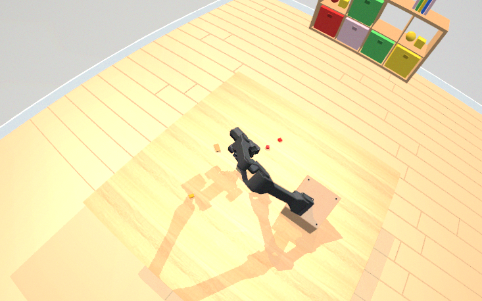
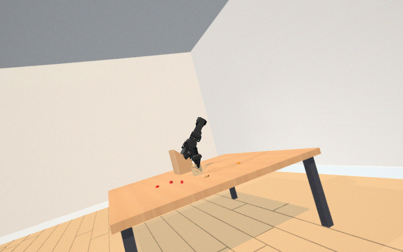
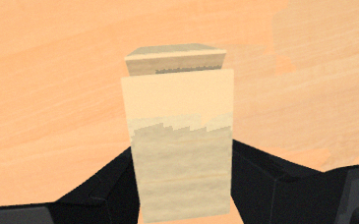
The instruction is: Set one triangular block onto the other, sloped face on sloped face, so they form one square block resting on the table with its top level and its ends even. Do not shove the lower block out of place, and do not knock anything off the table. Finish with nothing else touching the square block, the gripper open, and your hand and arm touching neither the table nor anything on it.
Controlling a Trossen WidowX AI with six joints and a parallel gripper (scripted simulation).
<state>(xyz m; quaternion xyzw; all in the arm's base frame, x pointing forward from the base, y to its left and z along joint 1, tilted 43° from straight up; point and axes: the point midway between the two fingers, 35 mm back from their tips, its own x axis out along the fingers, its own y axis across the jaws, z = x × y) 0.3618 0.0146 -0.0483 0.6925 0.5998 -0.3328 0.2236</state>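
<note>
My gripper (image 2: 198,166) (image 3: 178,147) is shut on a pale wooden triangular block (image 3: 179,152), with a finger on each side of it. In the wrist view its broad face fills the middle. The other pale triangular block (image 3: 174,65) shows beyond its far edge, with nearly parallel edges but reaching a little farther at the back. The held block hides most of that block. In the exterior view, the lower block (image 2: 196,172) is on the table (image 2: 140,200), right under the fingertips. Whether the sloped faces touch cannot be told. In the top view the arm hides the fingers.
Small red blocks (image 1: 267,147) (image 1: 279,140) (image 2: 181,181) (image 2: 157,186) lie to one side of the hand. A small tan block (image 1: 217,148) (image 2: 206,176) lies on the other side. A yellow-orange block (image 1: 191,195) (image 2: 238,163) lies farther off. The arm's wooden mount (image 1: 323,198) (image 2: 182,165) stands behind.
</note>
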